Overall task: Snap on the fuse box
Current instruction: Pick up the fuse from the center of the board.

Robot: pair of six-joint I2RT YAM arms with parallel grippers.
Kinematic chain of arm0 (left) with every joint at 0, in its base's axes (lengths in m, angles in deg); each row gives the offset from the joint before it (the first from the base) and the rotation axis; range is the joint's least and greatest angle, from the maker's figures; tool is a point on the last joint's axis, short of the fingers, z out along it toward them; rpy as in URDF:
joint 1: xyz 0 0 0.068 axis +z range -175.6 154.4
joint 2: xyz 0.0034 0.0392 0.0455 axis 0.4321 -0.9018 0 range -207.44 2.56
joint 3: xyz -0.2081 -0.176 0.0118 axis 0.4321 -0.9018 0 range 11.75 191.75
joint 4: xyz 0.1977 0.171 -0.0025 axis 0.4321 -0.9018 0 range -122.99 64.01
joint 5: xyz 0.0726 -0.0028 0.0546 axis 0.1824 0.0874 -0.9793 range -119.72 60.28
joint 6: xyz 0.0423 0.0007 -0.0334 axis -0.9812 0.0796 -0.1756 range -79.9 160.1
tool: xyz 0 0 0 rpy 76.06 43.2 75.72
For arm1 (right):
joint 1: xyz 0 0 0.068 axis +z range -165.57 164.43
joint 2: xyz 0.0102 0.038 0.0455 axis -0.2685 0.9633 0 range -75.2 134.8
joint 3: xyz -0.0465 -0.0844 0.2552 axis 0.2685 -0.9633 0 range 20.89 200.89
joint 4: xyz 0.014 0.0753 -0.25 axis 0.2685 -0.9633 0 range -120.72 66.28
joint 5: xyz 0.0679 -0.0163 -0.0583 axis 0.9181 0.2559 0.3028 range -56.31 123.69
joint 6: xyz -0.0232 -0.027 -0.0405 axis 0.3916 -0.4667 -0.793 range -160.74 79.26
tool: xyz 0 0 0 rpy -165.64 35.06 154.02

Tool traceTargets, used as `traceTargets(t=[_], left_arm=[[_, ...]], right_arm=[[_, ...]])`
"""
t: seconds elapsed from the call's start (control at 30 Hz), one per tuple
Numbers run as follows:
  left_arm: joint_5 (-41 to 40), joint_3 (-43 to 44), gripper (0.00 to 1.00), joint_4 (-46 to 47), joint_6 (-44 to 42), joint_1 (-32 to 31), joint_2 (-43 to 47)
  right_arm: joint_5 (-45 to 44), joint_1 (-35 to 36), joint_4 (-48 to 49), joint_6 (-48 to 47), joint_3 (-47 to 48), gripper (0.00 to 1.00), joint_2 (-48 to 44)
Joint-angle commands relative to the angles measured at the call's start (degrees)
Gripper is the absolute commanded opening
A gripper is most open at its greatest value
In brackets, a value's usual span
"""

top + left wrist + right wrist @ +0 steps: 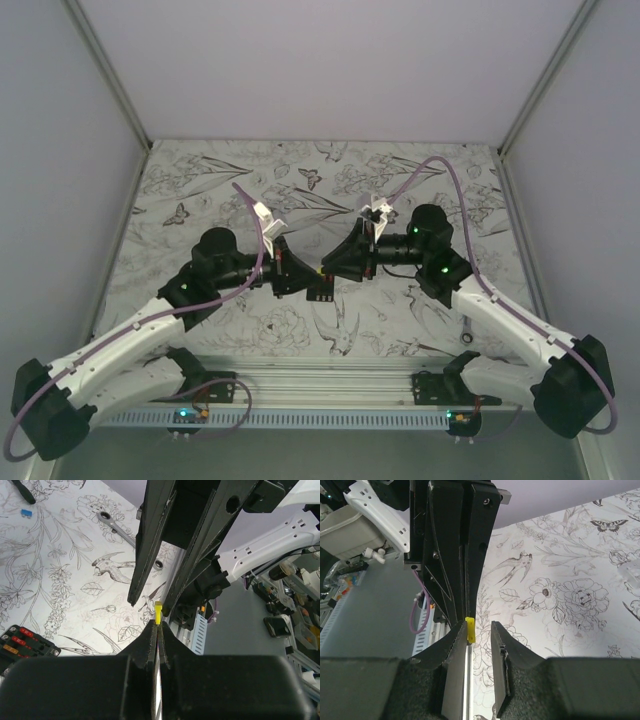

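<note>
The fuse box [24,642], black with red and orange fuses in its face, lies on the patterned cloth at the lower left of the left wrist view. From above it is a small dark shape [321,291] just under the two meeting grippers. My left gripper [158,626] is shut on a small yellow fuse [158,613] that sticks out of its tips. My right gripper [479,630] is open, and the yellow fuse [469,630] sits between its jaws against the left finger [455,640]. Both grippers [305,275] [330,268] hover tip to tip above the cloth.
A metal wrench [114,526], a loose blue fuse [26,513] and a black tool handle [22,491] lie on the cloth beyond the box. A pale clear piece [631,577] lies at the right. The aluminium rail [330,375] runs along the near edge.
</note>
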Motion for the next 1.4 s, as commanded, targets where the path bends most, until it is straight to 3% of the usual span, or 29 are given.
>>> traceTargets(t=[0.0, 0.23, 0.4, 0.5, 0.63, 0.77, 1.07, 1.37], left_arm=[[1.2, 2.2, 0.0, 2.0, -1.7, -0.7, 0.2], [0.8, 2.5, 0.0, 2.0, -1.8, -1.1, 0.1], [0.1, 2.5, 0.0, 2.0, -1.8, -1.2, -0.6], [-1.0, 1.6, 0.03, 1.7, -1.5, -1.2, -0.8], [-5.9, -0.6, 0.25, -1.7, -1.0, -1.2, -0.6], [-14.5, -2.5, 0.33, -9.2, 0.7, -1.1, -1.6], [-26.1, -6.8, 0.38, -12.6, 13.8, 0.6, -15.1], [-28.9, -3.4, 0.39, -11.8, 21.1, 2.3, -30.9]], right_arm=[[2.9, -0.4, 2.9, 0.5, -0.4, 0.31, 0.6], [4.7, -0.3, 3.6, 0.6, -0.8, 0.21, 0.7], [4.7, -0.4, 3.2, 0.3, -1.0, 0.0, 0.3], [0.9, -0.4, 0.4, -1.0, -0.9, 0.0, -0.5], [-10.0, -1.2, -6.0, -2.0, -0.9, 0.0, -1.6], [-23.3, -2.1, -11.2, -2.0, -1.7, 0.0, -1.5], [-39.4, -2.0, -13.0, 0.7, -5.1, 0.0, 1.0], [-41.6, -2.0, -12.6, 1.1, -7.6, 0.0, 1.9]])
